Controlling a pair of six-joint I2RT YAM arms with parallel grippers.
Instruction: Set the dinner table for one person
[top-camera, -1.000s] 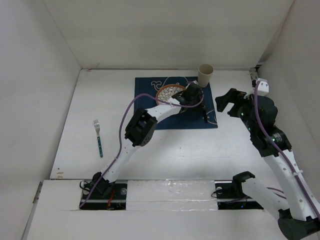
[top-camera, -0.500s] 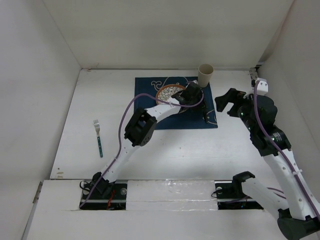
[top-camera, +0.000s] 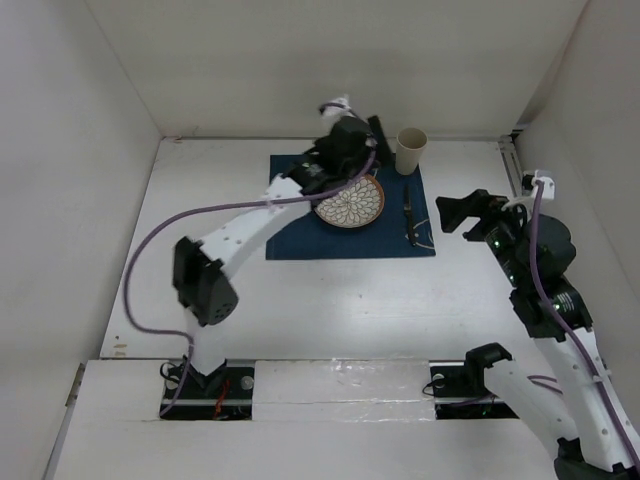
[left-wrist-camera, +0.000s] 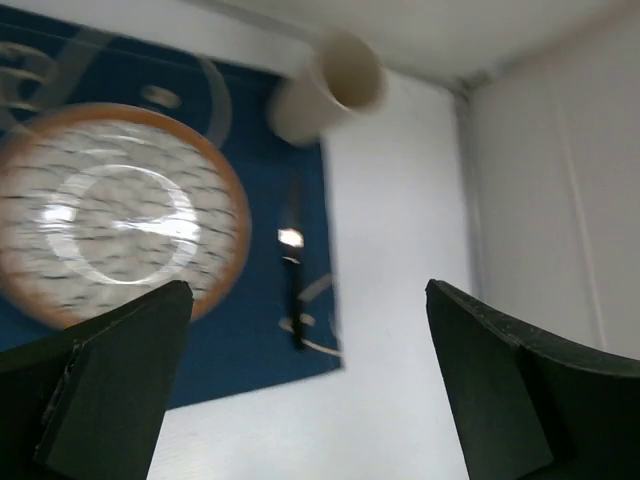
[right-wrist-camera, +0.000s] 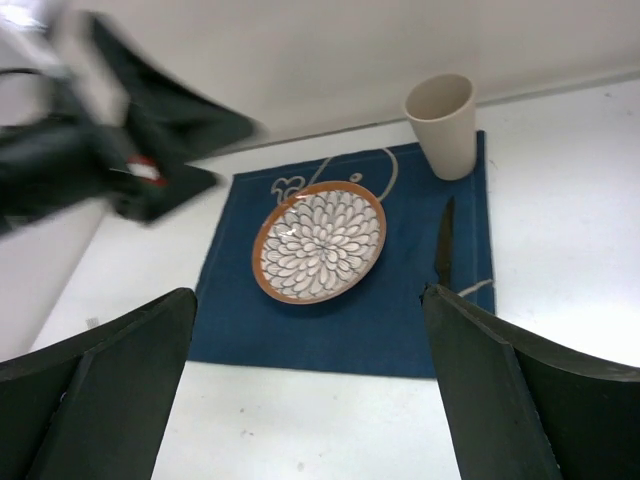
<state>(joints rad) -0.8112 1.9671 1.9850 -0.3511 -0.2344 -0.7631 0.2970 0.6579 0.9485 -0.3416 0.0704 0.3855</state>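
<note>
left gripper (left-wrist-camera: 308, 292): jaws apart, empty | right gripper (top-camera: 458, 212): jaws apart, empty | bare mat (top-camera: 290, 215) left of plate (top-camera: 350, 202), nearer left gripper

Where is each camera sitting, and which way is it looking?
Top camera: high behind the arms, looking down on the whole table; the left arm and right arm show.
Left wrist camera: on the left arm, looking down between its open left claw at the plate, knife and cup.
Right wrist camera: on the right arm, looking across between its open right claw at the placemat; the left arm's blurry end shows.
Shared: all three see the plate, cup and knife.
</note>
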